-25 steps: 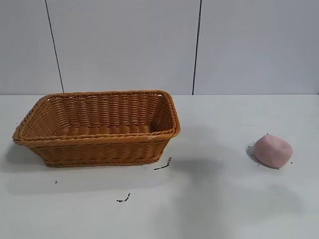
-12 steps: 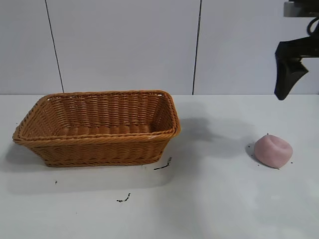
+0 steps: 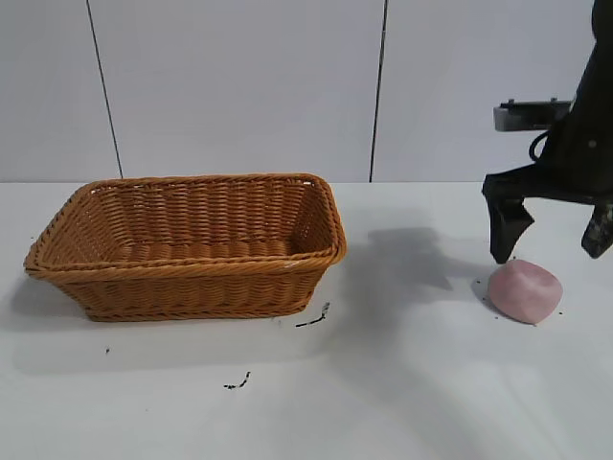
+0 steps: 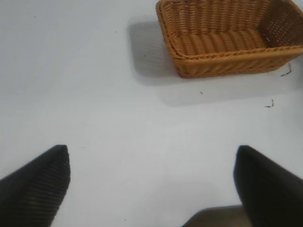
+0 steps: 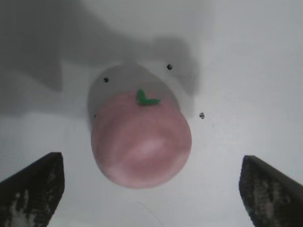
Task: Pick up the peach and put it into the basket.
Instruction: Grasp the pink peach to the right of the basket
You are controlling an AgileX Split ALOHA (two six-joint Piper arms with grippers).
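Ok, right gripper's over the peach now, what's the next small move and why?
Probably lower straight down. The right gripper hangs open just above the peach, which the wrist view shows centred between its fingers and untouched on the table.

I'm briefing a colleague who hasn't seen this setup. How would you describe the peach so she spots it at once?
Start at the white table with the big orange-brown wicker basket on its left side. Look to the far right, directly below the right arm's open claw. There lies the peach: a small, dull pink, rounded lump with a tiny green leaf, the only pink thing there.
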